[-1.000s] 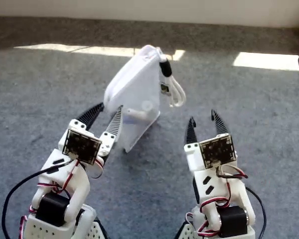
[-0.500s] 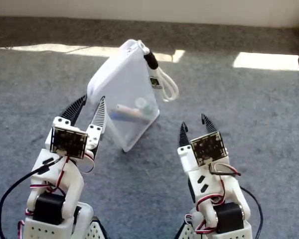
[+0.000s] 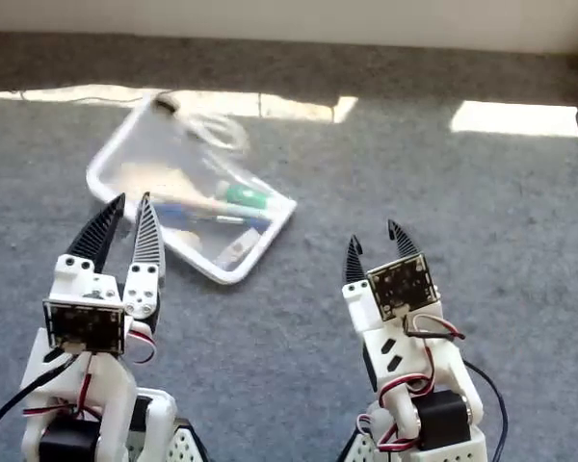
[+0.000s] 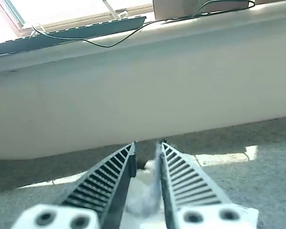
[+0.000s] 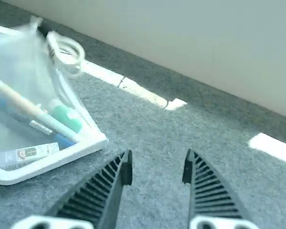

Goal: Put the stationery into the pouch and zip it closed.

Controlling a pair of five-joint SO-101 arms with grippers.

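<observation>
High view, clear white-edged pouch (image 3: pixel 135 166) tipping over, stationery (image 3: pixel 217 213) visible inside

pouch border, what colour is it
White; the pouch border shows best in the right wrist view.

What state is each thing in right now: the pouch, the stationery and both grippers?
pouch: tipping over onto the carpet; zipped or not, cannot tell.
stationery: inside the pouch.
left gripper: nearly closed, over the pouch's near edge.
right gripper: open, empty, apart from the pouch.
</observation>
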